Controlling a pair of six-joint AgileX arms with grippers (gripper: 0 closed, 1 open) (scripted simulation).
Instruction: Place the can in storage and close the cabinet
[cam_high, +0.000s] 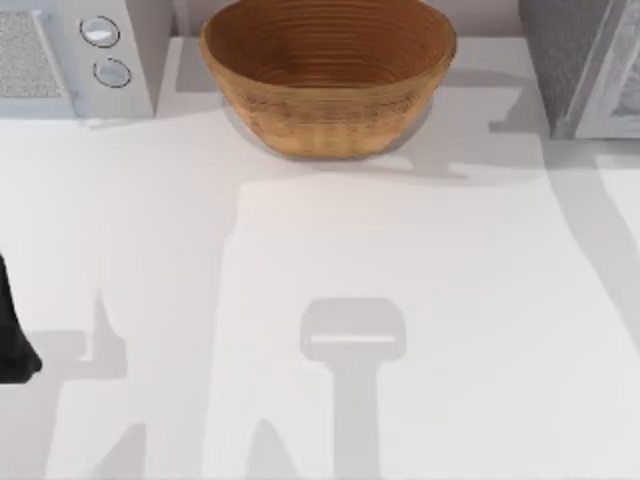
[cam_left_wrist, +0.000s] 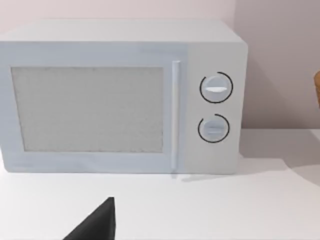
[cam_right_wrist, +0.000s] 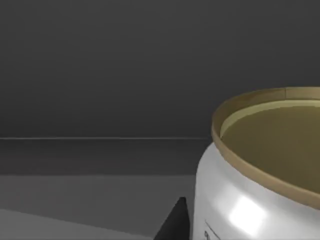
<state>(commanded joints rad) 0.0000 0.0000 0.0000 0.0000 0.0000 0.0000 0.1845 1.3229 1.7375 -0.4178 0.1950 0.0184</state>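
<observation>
The white tabletop (cam_high: 400, 300) stretched below me, crossed by grey shadows of the arms. At its far left stood the pale boxy microwave oven (cam_left_wrist: 120, 97) with a speckled door window, a vertical bar handle and two round dials; my left wrist camera faced it squarely, so it sat straight ahead of my left claw (cam_left_wrist: 95, 222), well apart from it. At the far right corner stood part of a grey cabinet (cam_high: 585, 65), with a pale panel along its near edge. Between those two, at the back of the tabletop, sat the large woven brown bowl (cam_high: 328, 75), round and upright.

My left arm (cam_high: 15, 340) was parked at the left edge of the top view as a dark shape. Of its claw I saw one black fingertip against the tabletop; I could not tell whether its fingers were apart or together.

The right wrist view was dim, looking into a dark grey space. The small white can with a dull gold-olive rimmed top (cam_right_wrist: 260, 170) stood upright very close to my right claw (cam_right_wrist: 175, 222), just beside the one black fingertip in sight. I could not tell whether that claw was clamped on the can.
</observation>
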